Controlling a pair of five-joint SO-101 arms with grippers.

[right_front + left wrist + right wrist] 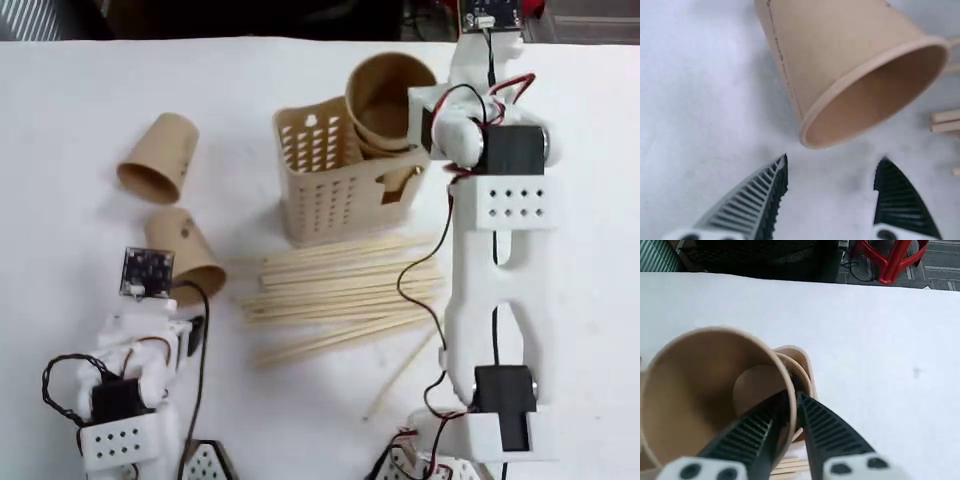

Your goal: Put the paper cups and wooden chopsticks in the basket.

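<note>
Near left: left gripper (835, 165), jaws wide, empty, aimed at mouth of tipped paper cup (840, 65) on desk (690, 100), apparently for rim grasp. Centre: wooden chopsticks (340, 290) heaped loose, just near of basket (335, 190). Far left: second tipped cup (160, 155). Far right: right gripper (792, 402) pinches wall of held cup (695, 390) over basket, above nested cup (805, 367).

Left arm (125, 400) sits low, jaws apart; right arm (498, 270) stretches forward, jaws pinched.

Brown conical paper cups (160, 155), pale straw-coloured wooden chopsticks (340, 285) and a cream plastic basket (330, 200), its walls patterned with rows of slots, on a white counter (80, 90); white plastic arms (497, 280) carry black motors.
</note>
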